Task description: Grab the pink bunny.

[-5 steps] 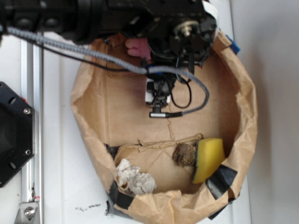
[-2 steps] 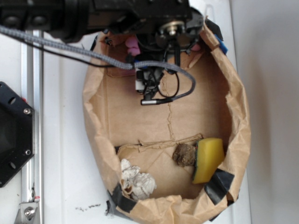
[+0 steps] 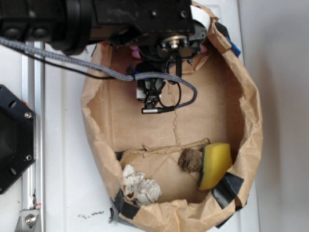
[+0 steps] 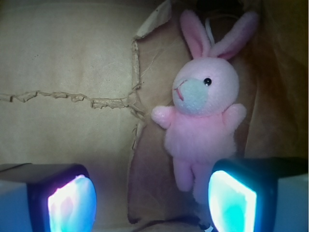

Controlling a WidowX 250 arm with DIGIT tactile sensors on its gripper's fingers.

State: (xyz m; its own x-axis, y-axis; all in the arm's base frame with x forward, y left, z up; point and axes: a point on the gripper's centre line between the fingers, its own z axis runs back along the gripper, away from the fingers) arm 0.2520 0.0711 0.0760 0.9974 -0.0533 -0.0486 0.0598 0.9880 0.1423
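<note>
Since a second ago our arm has shifted toward the paper bag's (image 3: pixel 96 140) left side. Our gripper (image 4: pixel 152 200) hangs open, the pink bunny (image 4: pixel 203 116) against the bag's far wall, one leg beside the right pad (image 4: pixel 231 203).

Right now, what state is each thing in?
pink bunny: lying face up on the brown paper, ungrasped, one leg beside a tool pad.
tool: open, empty, bunny off to one side.
paper bag: open, sides rolled down.
yellow sponge: leaning on bag wall.
crumpled paper: balled up.
</note>
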